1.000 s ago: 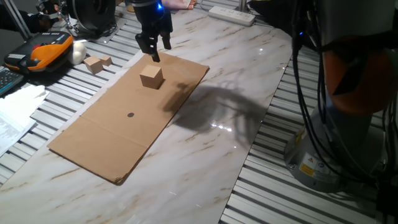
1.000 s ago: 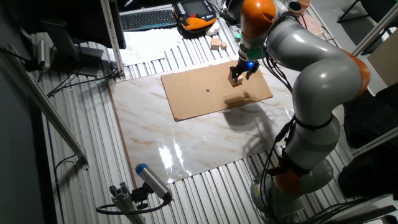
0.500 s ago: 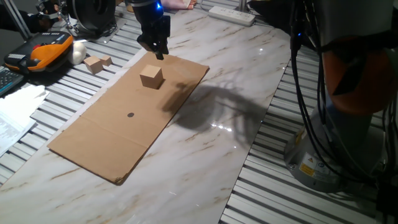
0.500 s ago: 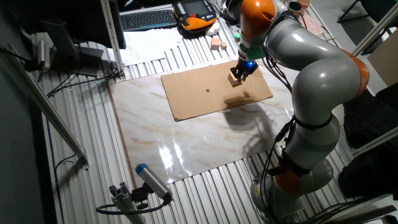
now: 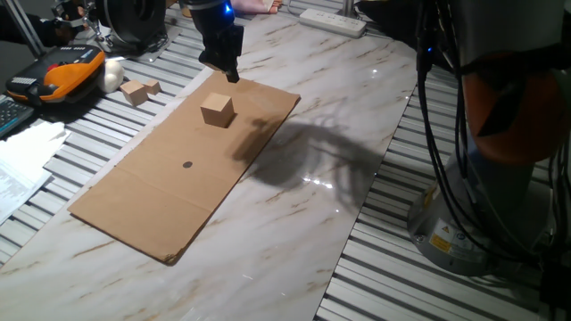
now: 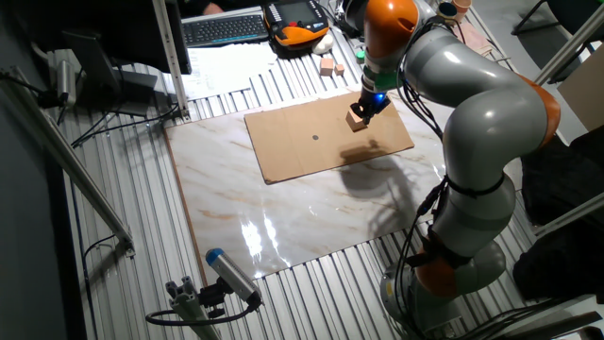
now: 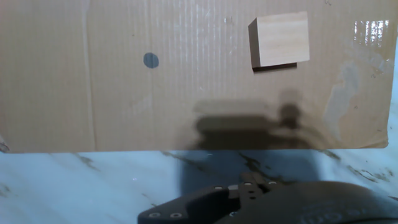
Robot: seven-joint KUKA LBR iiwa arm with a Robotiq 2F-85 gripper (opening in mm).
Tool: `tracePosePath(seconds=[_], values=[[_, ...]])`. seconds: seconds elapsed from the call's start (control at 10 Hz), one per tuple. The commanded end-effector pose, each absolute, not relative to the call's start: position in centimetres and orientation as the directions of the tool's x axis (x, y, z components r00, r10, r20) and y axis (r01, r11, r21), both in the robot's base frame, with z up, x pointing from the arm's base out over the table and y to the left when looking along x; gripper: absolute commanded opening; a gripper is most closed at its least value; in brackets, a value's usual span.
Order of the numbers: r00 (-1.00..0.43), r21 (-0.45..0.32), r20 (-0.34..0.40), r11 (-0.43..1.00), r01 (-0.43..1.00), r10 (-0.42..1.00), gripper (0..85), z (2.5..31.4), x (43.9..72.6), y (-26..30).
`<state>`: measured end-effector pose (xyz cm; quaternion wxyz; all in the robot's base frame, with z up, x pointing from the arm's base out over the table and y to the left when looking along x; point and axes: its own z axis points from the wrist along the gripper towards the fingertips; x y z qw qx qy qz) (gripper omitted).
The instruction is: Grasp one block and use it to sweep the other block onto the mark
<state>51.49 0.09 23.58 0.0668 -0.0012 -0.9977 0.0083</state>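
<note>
Closing since earlier, gripper [image 5: 228,73] hangs shut, empty, above cube [image 5: 217,110]; no readable writing.

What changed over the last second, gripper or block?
The gripper closed its jaws, open a second ago, on nothing, and stayed in place above the wooden cube. Nothing was picked up or released. The cube, the dark dot, the cardboard sheet and the two small wooden pieces off the cardboard stayed put.
</note>
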Motion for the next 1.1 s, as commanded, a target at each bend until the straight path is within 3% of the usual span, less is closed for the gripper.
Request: tracePosePath(seconds=[0.0, 1.0], values=[[-0.991, -0.017, 0.133, 1.000, 0.003, 0.006, 0.0, 23.58, 51.48, 0.08], [-0.991, -0.017, 0.133, 1.000, -0.006, -0.004, 0.0, 23.58, 51.48, 0.08]])
